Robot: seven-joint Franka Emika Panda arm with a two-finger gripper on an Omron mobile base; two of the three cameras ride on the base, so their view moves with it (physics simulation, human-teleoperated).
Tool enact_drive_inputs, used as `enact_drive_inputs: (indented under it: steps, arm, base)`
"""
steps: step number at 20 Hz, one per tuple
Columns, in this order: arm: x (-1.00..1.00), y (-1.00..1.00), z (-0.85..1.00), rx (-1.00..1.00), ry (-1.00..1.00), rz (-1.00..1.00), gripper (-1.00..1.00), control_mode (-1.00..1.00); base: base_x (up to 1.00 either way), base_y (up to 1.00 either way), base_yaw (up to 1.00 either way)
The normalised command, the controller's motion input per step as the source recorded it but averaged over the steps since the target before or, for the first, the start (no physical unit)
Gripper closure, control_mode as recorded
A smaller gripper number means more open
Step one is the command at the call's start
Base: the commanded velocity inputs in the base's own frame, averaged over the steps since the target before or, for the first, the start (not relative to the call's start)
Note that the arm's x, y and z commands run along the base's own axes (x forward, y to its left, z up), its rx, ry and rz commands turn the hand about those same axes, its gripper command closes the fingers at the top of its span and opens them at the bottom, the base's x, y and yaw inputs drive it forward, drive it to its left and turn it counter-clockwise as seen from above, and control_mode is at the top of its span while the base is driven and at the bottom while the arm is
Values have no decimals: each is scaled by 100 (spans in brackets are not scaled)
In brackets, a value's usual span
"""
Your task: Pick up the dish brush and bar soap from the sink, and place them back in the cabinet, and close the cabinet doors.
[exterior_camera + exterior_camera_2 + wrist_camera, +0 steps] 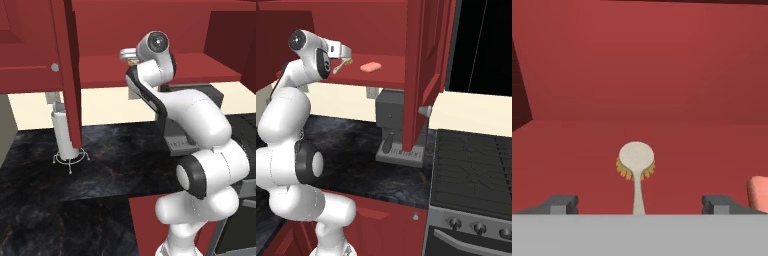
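My gripper (639,204) is open inside the dark red cabinet (637,65), its two fingertips (562,204) far apart. The dish brush (636,159) lies on the red shelf between them, its whitish head pointing at the back wall, and neither finger touches it. The salmon-orange bar soap (758,192) rests on the same shelf just to the right. In the right base view the gripper (346,52) hovers over the brush (341,65), with the soap (370,66) beside it. Both cabinet doors (67,75) (423,70) stand open. The sink is out of view.
A white roll on a wire stand (66,137) sits on the black counter (55,195) under the left door. A grey coffee machine (392,122) stands below the shelf beside the right door. The stove (473,160) lies to the right.
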Motion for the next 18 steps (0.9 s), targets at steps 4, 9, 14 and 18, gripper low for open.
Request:
enact_drive_inputs:
  steps: [4, 9, 14, 18]
  arm:
    - [-69, 0, 0, 0, -21, 0, -100, -100]
    - [-64, 0, 7, 0, -14, 0, -100, -100]
    - [-59, 0, 15, 0, -10, 0, -100, -100]
    - [-68, 0, 13, 0, -10, 0, -100, -100]
  base:
    - [0, 0, 0]
    - [0, 0, 0]
    - [0, 0, 0]
    - [0, 0, 0]
